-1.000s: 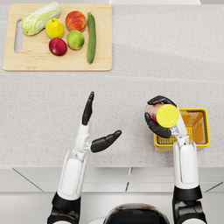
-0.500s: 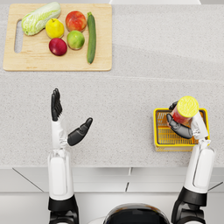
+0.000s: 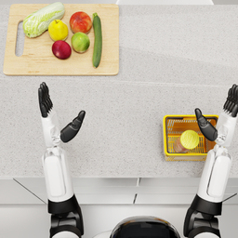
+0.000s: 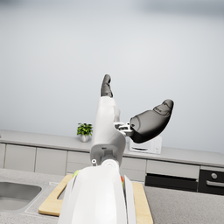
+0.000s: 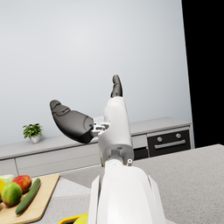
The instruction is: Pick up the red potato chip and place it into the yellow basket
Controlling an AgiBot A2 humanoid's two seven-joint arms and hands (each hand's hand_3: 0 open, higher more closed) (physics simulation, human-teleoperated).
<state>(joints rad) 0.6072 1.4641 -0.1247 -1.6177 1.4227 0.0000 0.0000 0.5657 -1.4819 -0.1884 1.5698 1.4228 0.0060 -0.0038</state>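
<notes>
The red potato chip can (image 3: 186,141), with its yellow lid facing up, lies inside the yellow basket (image 3: 167,138) near the counter's front right. My right hand (image 3: 218,117) hovers just right of the basket, fingers spread, holding nothing. In the right wrist view that hand (image 5: 89,116) is raised with thumb and fingers apart, and a sliver of the basket's yellow rim (image 5: 72,218) shows. My left hand (image 3: 58,114) is raised at the front left, open and empty, also seen in the left wrist view (image 4: 133,113).
A wooden cutting board (image 3: 28,69) at the back left carries a cabbage (image 3: 43,18), a lemon (image 3: 58,30), a tomato (image 3: 80,22), a green apple (image 3: 80,42), a red apple (image 3: 62,49) and a cucumber (image 3: 97,39).
My right hand carried the can over the basket, let it go and drew back to the right; the can now lies in the basket. My left arm swung left and straightened.
</notes>
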